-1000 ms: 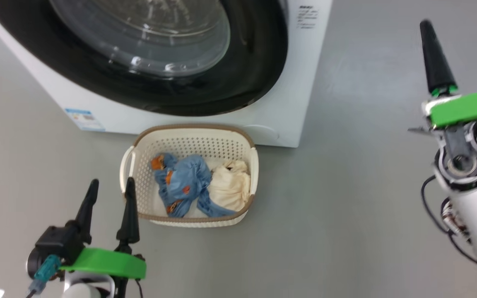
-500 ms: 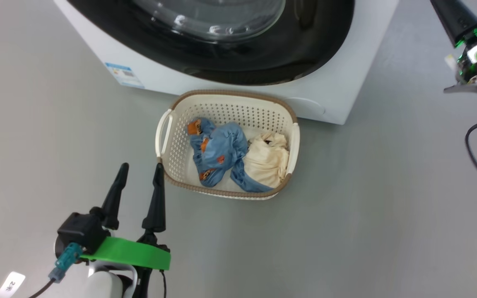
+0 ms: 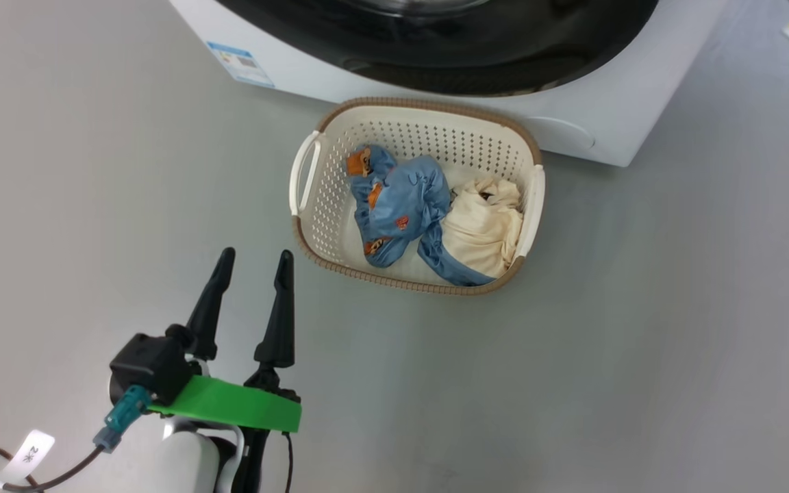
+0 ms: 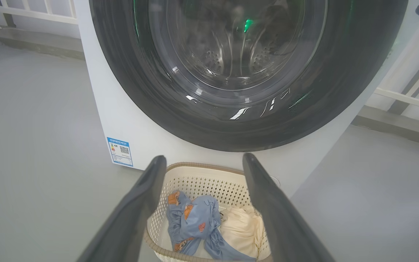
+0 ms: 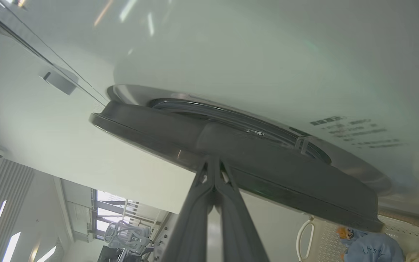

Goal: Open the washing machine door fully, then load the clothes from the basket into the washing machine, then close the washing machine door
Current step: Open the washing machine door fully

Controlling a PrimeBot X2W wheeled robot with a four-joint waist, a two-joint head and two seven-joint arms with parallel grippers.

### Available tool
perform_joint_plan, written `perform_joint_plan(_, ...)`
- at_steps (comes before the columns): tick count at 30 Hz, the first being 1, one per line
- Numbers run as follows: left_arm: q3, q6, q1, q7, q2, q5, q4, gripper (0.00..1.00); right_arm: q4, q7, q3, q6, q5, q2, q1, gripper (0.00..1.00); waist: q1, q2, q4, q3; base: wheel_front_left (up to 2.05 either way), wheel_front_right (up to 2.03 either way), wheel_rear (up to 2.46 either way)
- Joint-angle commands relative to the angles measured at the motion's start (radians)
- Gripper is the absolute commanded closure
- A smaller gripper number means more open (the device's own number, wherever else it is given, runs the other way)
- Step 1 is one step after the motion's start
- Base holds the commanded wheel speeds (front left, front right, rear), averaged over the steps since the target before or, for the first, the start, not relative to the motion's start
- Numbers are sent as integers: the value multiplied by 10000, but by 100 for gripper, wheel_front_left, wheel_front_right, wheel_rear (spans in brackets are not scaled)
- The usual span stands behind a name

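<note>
Floor: plain grey floor (image 3: 641, 342), carrying the washing machine (image 3: 614, 123) with the basket (image 3: 449, 140) just in front of it.
Washing machine door: the washing machine door (image 4: 180, 105) is glossy black and round, and the steel drum shows through its glass. In the right wrist view it shows edge-on, standing proud of the white front. I cannot tell whether it is latched.
Sticker: small blue label (image 3: 240, 63) low on the machine's left front.
Basket: cream with a brown rim, on the floor below the door.
Clothes: the clothes (image 3: 401, 205) are 2 garments inside the basket. The blue one lies left, the cream one right, and they touch.
Left end effector: the left end effector (image 3: 257, 255) is released with its 2 fingers spread. It is empty, near the basket's near-left corner.
Right end effector: the right end effector (image 5: 214, 163) is clenched, its tips pressed together at the door's edge, gripping nothing.
</note>
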Motion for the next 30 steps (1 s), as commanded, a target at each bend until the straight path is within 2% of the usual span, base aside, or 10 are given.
perform_joint_plan(1, 234, 44, -208, -67, 142, -111, -295, 0, -120, 167, 4, 48, -49, -19, -216, 100, -1, -1, 172, 246, 0, 0, 0)
perform_joint_plan(21, -194, 52, -699, -67, 141, -496, -544, 0, 588, 1032, 126, 48, -789, 208, -1732, 100, -1, -1, 572, 1316, 0, 0, 0)
perform_joint_plan(30, -260, 109, -798, -67, 141, -553, -482, 0, 491, 1361, 366, 48, -927, 365, -1695, 100, -1, -1, 582, 1239, 0, 0, 0)
